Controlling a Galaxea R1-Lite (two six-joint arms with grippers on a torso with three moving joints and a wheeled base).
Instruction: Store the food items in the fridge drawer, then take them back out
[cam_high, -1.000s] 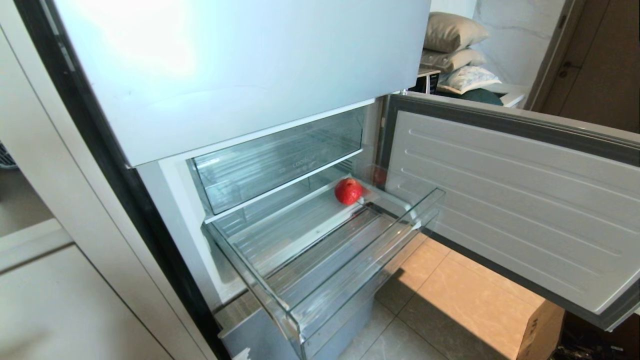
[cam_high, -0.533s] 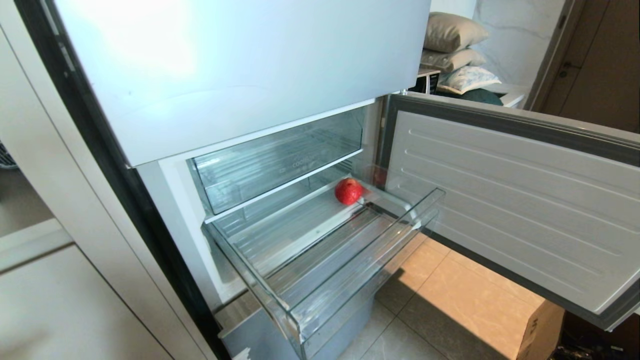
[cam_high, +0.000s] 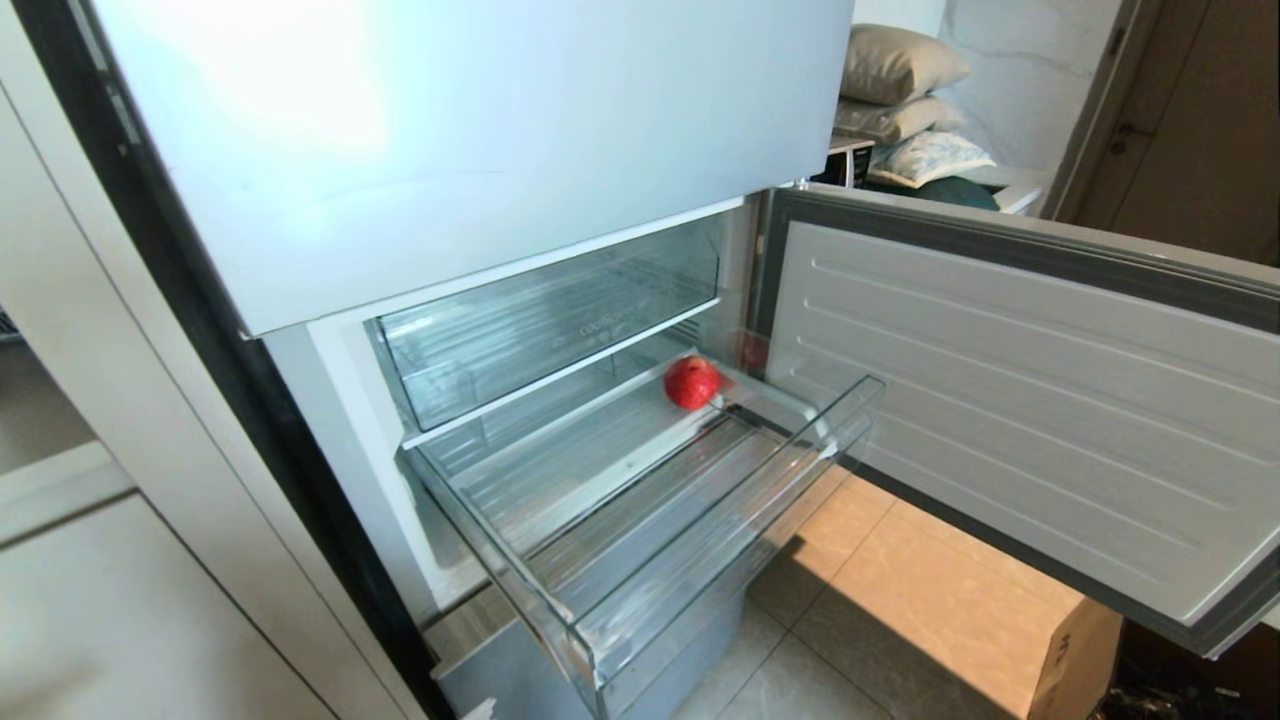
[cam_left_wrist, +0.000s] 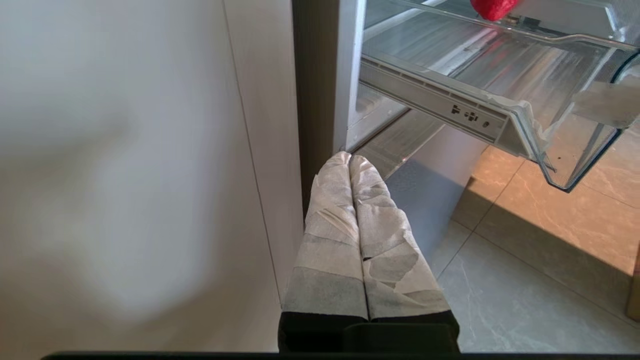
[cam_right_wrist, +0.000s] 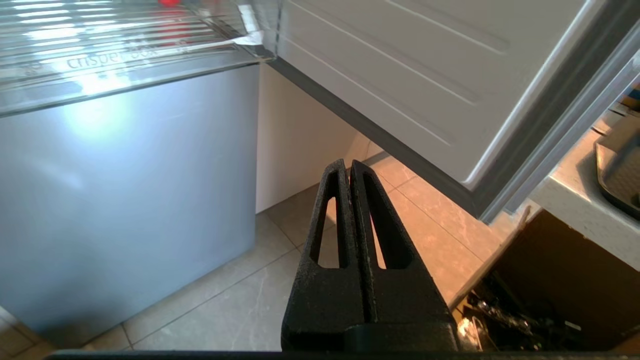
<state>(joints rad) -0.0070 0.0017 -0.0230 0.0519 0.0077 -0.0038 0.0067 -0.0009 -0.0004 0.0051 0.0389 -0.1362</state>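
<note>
One round red food item in pulled-out clear fridge drawer; no long axis. Left hand, right hand: fully closed, empty.

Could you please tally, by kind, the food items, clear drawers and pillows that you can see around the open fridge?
Red food items: 1
Clear drawers: 2, the upper bin and the pulled-out fridge drawer
Pillows: 3, stacked
Total: 6

Red fruit; clear ribbed drawer; white-taped left hand.
</note>
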